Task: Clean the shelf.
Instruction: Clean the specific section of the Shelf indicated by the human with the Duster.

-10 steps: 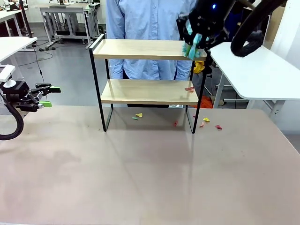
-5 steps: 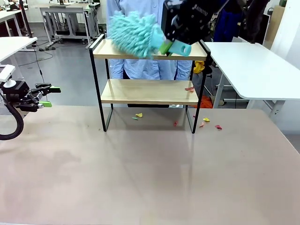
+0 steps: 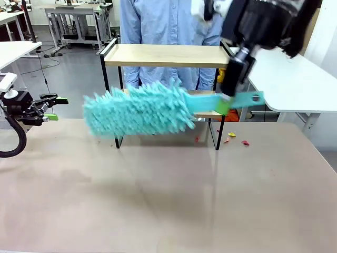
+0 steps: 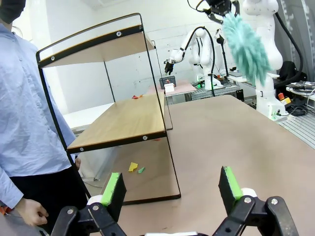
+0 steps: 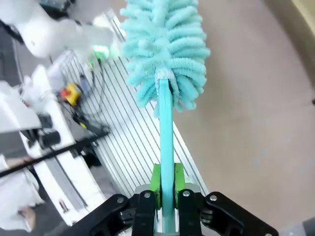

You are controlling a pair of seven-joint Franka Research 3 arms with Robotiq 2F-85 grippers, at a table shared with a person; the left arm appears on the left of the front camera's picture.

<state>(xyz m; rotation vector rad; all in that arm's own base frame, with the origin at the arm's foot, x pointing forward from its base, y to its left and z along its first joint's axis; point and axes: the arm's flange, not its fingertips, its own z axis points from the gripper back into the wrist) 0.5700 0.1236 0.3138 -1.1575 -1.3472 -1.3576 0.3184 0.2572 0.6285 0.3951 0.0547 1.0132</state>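
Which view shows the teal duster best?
The front view: the duster shows whole, side-on, in the right pincer. The right wrist view looks along its handle; the left wrist view shows it far off.

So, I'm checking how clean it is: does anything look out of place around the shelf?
Yes: coloured paper scraps litter the table beneath and beside the shelf, and a red one lies on its lower board.

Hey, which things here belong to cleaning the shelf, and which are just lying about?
For the job:
shelf
teal duster, gripped by the right gripper
coloured scraps on the table under the shelf

Just lying about:
white side table
left gripper, jaws open, holding nothing
person behind the shelf
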